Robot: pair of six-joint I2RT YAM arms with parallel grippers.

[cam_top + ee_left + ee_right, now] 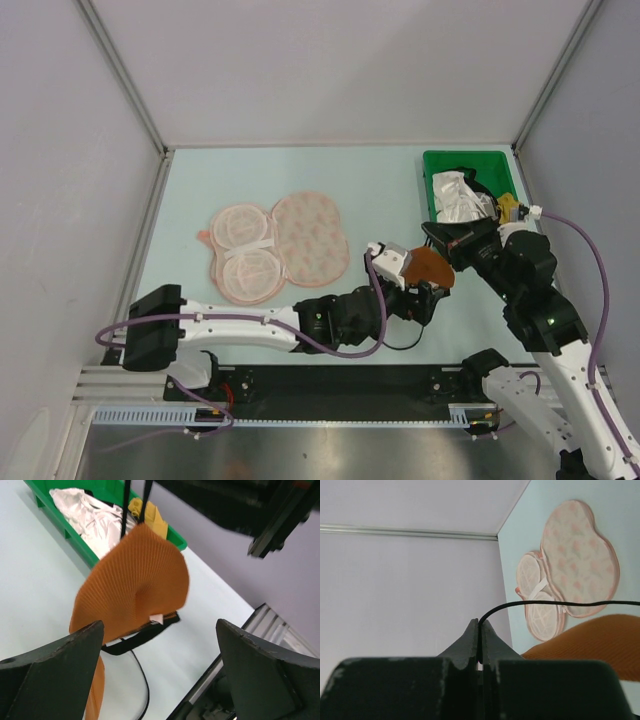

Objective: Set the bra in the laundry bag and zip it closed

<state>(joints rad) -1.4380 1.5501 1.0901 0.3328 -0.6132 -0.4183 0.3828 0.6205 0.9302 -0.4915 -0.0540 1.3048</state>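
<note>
While the bra (432, 268) hangs above the tabletop (200, 180) right of centre, the laundry bag (278, 248) lies open well to its left. Left wrist: left hand (160, 625) fingers spread wide apart, orange cup (135, 580) just ahead, green bin (80, 552) behind. Right wrist: right hand (480, 626) pressed together on the black strap (560, 603).

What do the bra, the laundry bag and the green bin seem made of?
The bra: orange ribbed knit fabric, matte; fine parallel ridges, and it hangs limp. The laundry bag: soft printed cloth outside, white mesh-like panels inside, probably synthetic. The green bin: likely moulded plastic; rigid straight walls, slight sheen.
</note>
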